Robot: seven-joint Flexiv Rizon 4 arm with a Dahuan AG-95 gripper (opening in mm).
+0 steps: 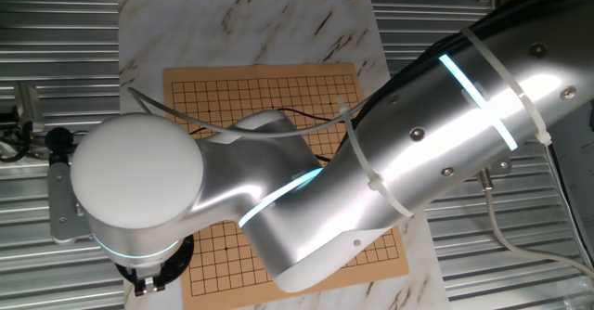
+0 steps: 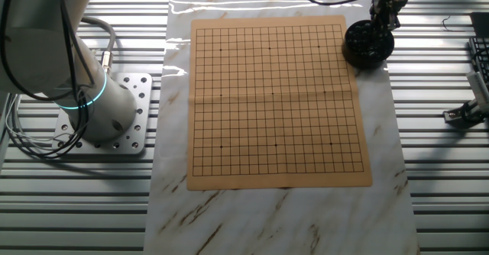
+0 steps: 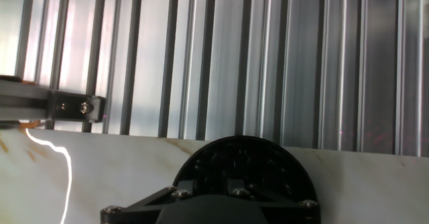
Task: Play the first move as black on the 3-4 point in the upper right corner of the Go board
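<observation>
The Go board [image 2: 275,102] lies on a marble sheet and bears no stones; part of it shows in one fixed view [image 1: 232,92] behind the arm. The round black bowl [image 2: 367,47] stands just off the board's far right corner, with small glossy black stones dimly visible inside. My gripper [image 2: 384,17] hangs right over the bowl, with its fingers reaching down to its rim. In the hand view the bowl [image 3: 241,160] fills the bottom centre and the dark gripper [image 3: 209,187] sits in front of it at the bottom edge. The jaws are too dark to read.
My arm's base [image 2: 107,110] is bolted to a plate left of the board, with cables beside it. The big silver arm [image 1: 418,152] covers much of the board in one fixed view. A metal clamp [image 2: 466,114] lies at the right. A bracket [image 3: 74,105] and a white streak of reflected light show near the marble's edge.
</observation>
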